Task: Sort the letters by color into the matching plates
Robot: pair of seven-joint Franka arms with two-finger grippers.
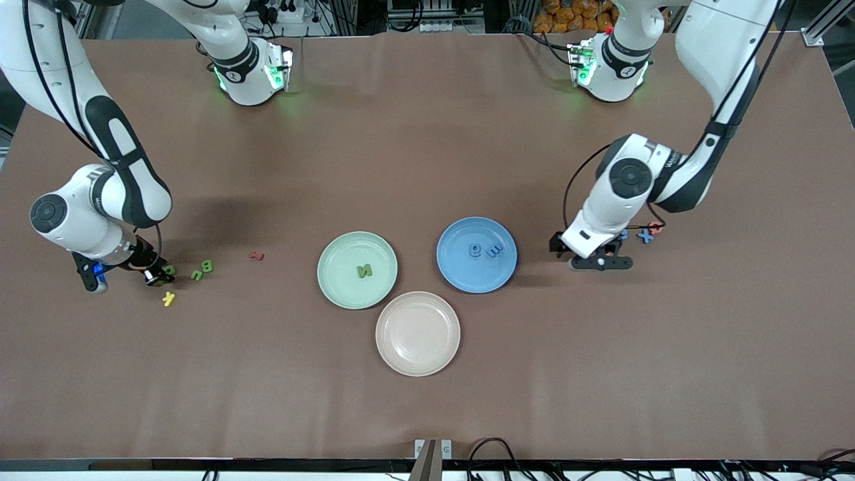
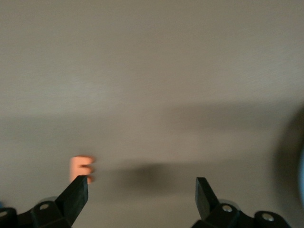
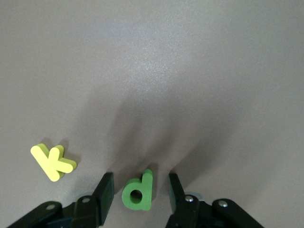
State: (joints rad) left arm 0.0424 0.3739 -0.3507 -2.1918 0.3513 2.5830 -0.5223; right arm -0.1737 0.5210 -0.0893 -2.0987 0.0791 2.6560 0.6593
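My right gripper (image 1: 159,274) is down at the table at the right arm's end. It is open, with a green letter d (image 3: 138,192) lying between its fingers and a gap on each side; that letter also shows in the front view (image 1: 169,270). Two more green letters (image 1: 202,270) lie beside it. The mint green plate (image 1: 336,257) holds a green letter N (image 1: 363,270). The blue plate (image 1: 461,274) holds two blue letters (image 1: 484,250). My left gripper (image 2: 141,180) is open and empty, low over bare table beside a pale orange letter (image 2: 81,168). Two blue letters (image 1: 636,235) lie by it.
A yellow letter K (image 3: 53,162) lies near the right gripper, also seen in the front view (image 1: 168,298). A dark red letter (image 1: 256,255) lies toward the green plate. The pinkish-beige plate (image 1: 417,333) has nothing in it. A reddish letter (image 1: 656,228) lies beside the blue ones.
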